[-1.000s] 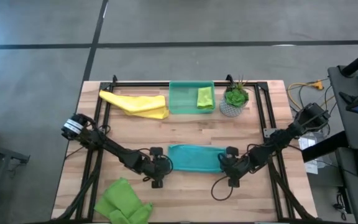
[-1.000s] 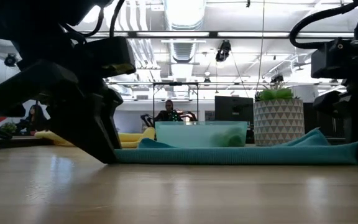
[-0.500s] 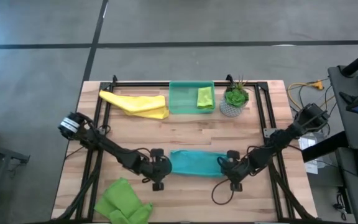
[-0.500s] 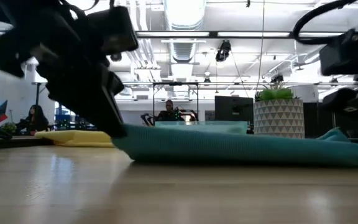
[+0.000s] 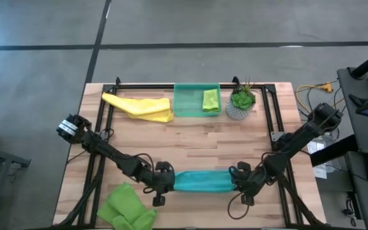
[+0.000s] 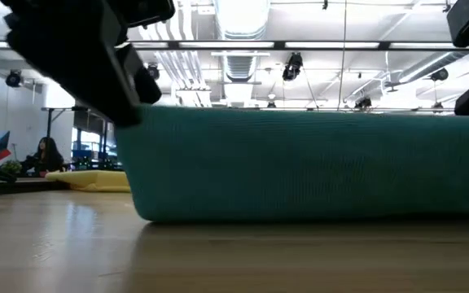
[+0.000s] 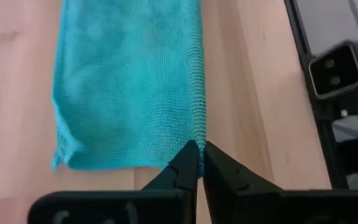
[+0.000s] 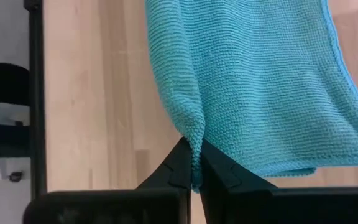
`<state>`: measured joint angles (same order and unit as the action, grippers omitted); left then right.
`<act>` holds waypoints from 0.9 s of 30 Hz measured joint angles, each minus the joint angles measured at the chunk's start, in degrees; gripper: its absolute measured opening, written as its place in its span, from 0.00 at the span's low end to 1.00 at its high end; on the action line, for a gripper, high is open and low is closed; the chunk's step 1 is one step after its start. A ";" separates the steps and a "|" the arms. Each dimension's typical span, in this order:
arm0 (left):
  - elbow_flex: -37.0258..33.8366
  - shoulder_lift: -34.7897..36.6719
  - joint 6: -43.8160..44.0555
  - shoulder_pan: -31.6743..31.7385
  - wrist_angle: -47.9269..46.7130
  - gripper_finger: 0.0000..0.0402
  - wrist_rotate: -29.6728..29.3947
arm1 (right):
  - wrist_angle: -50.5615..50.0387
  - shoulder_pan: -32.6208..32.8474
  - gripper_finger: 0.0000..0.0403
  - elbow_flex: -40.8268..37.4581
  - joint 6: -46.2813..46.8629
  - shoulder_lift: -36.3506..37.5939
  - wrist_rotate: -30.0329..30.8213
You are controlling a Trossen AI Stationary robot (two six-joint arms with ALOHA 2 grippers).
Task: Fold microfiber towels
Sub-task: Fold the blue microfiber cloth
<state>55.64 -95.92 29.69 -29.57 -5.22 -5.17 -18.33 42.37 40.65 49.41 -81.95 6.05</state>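
Dragging teal towel (image 5: 202,181) toward the tabletop's (image 5: 197,137) 6 o'clock edge since a second ago, left pincer (image 5: 163,181) and right pincer (image 5: 243,183) clamped on its corners: fold underway.

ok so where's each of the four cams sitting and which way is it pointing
High view: above the table, looking straight down; both arms show, left gripper and right gripper pinching the ends of the teal towel.
Low view: at table-top height, looking level across the table; the teal towel fills it.
Left wrist view: on the left arm, looking past its shut fingers along the towel.
Right wrist view: on the right arm, past its shut fingers.
All four share the teal towel.
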 joint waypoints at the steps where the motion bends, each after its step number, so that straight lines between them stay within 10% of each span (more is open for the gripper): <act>1: 0.00 0.02 -0.02 0.21 0.32 0.00 -0.56 | -0.10 0.00 0.02 -0.03 0.08 0.05 -0.10; 27: -0.79 0.07 -0.52 1.08 2.89 0.00 -1.20 | 1.66 0.00 0.02 -0.30 0.10 -2.27 -2.64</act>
<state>54.85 -95.85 29.17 -28.49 -2.33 -6.38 -16.67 42.37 40.36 49.51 -84.22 3.41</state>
